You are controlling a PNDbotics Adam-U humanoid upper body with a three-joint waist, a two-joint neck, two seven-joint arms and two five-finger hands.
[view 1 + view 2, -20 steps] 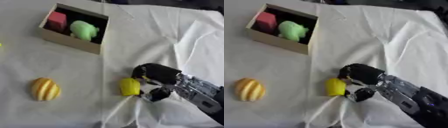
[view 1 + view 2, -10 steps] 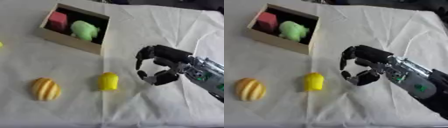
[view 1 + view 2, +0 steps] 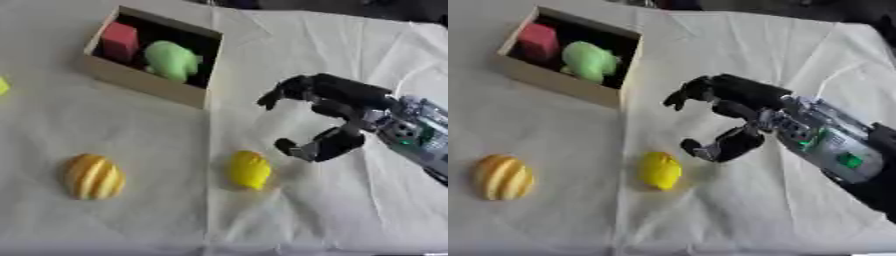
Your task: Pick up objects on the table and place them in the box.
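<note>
The right hand (image 3: pixel 328 117) hangs over the tabletop (image 3: pixel 140 215) just right of the lemon (image 3: pixel 249 170), fingers and thumb curved into an open claw with nothing between them. The thumb tip sits low, near the lemon's upper right side but apart from it; the fingers arch higher, toward the box (image 3: pixel 149 82). That shape looks like a grasp made ready: spread wide enough to come down around the fruit from above and the right. The left hand shows in neither view.

The lemon lies free on the cloth, near the middle fold, with bare cloth all around it, so the hand has room to close from either side. The box stands up and to the left, its long side askew to the views, its near wall facing the lemon. Inside are a red block (image 3: pixel 120 41) at the far end and a green piece (image 3: pixel 171 61) beside it; the end nearest the hand looks dark and unfilled, the likely spot for a drop. A striped orange fruit (image 3: pixel 92 176) lies well to the left, and a yellow bit (image 3: pixel 3 86) shows at the left edge.

A carry to the box must lift over its near wall.
</note>
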